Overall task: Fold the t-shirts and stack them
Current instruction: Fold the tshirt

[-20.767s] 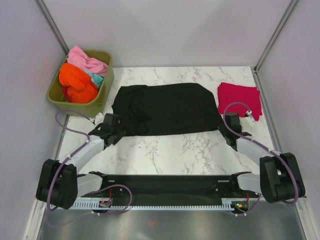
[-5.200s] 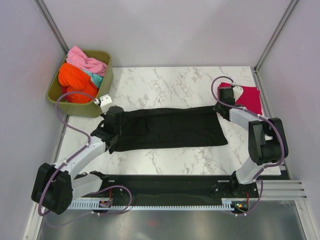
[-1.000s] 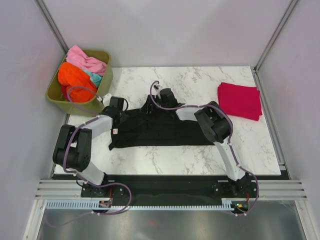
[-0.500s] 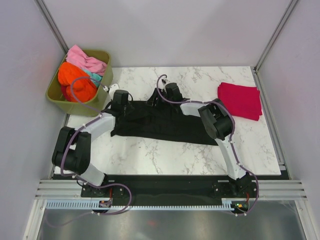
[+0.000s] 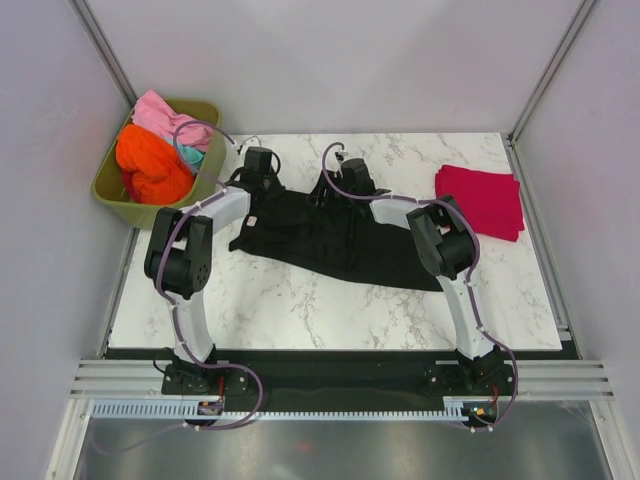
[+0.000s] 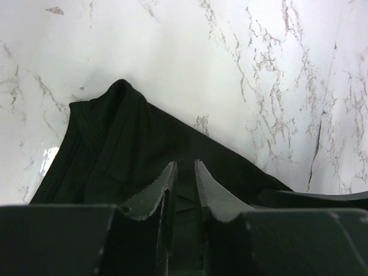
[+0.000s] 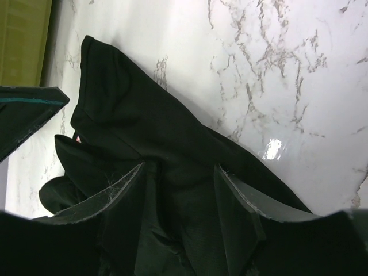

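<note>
Left claw [image 6: 184,164], outstretched, closes on the black t-shirt; right claw [image 7: 180,167], outstretched, is part open over it [image 5: 335,245].

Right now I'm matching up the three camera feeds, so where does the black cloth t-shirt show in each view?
Top external: black cloth t-shirt lies mid-table, stretching from centre-left down to the right.
Left wrist: it fills the lower left and centre, its corner pointing up-left.
Right wrist: it runs diagonally from upper left to lower right.
Shared landmark: the white grey-veined marble tabletop, visible around the shirt in all three.
</note>
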### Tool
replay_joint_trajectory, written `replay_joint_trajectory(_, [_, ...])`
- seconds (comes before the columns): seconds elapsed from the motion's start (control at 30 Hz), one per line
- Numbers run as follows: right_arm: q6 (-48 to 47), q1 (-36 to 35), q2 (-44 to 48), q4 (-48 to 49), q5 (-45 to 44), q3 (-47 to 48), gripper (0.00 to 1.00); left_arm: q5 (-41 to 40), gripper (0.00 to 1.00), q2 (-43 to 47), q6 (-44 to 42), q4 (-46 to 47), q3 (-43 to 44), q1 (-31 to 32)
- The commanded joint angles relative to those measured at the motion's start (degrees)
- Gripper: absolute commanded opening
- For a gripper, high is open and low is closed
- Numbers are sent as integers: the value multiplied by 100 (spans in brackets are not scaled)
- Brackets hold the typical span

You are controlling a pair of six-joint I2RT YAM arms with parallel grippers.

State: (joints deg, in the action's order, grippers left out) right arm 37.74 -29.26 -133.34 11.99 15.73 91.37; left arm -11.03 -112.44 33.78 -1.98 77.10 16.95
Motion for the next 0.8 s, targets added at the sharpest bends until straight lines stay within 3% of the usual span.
replay_joint_trajectory(0.0, [-380, -115, 370, -153, -166, -76, 59, 83, 25, 99, -100, -233, 139, -139])
replay_joint_trajectory(0.23, [-996, -502, 616, -153, -544, -111, 66, 425, 24, -93, -12, -285, 138, -227])
replay_joint_trajectory(0.5, [-961, -529, 511, -83, -334, -129, 56, 646, 21, -550, 50, -839, 569, -324])
replay_joint_trajectory(0.77, [-908, -520, 308, -320, -210, 144, 54, 830, 16, -964, 348, -1411, 956, -543])
